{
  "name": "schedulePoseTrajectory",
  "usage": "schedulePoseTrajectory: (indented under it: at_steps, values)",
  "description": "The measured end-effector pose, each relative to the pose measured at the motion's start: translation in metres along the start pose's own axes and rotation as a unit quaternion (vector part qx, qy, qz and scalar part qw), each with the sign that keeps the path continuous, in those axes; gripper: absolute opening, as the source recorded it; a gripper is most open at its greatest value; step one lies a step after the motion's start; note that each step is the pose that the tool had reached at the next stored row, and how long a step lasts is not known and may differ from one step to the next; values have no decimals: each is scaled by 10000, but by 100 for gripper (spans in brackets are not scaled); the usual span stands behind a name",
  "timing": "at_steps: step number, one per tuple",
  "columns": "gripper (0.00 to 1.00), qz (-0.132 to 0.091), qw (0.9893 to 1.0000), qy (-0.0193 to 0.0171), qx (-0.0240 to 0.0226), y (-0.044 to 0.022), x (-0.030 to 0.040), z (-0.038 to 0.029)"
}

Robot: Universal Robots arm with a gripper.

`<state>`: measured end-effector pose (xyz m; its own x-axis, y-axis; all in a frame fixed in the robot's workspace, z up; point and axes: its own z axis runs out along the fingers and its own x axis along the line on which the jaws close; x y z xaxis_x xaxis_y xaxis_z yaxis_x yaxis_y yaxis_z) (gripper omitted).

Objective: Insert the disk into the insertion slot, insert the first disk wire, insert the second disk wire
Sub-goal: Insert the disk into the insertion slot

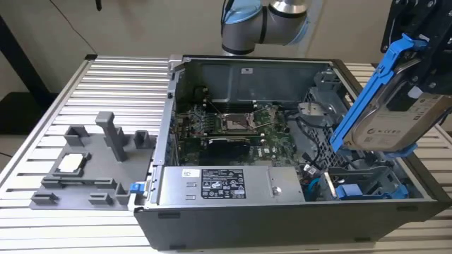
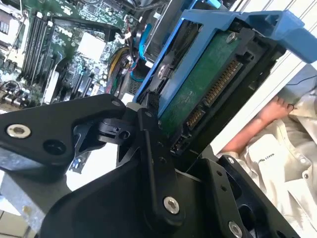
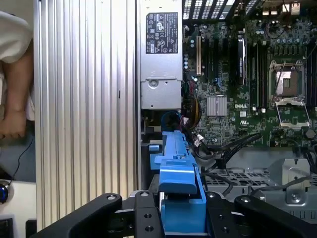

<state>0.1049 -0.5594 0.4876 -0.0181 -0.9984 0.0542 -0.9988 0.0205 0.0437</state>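
A robotics lab or test cell, set up for computer assembly. A ribbed aluminium surface (the slotted kind used for bolting down rigs) carries an open desktop computer case with its motherboard bare. Beside it lies a grey fixture plate with moulded holders for parts. An industrial robot arm stands behind the case, its end effector gripping the disk. A person's hand rests near the surface's edge.
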Motion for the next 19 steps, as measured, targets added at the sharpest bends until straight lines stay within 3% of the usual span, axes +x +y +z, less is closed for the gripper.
schedulePoseTrajectory:
  at_steps: [12, 19]
  values:
    - [33, 6, 9999, -3, 106, -1, -2, 38]
    - [33, 12, 9998, -10, 222, -3, -4, 71]
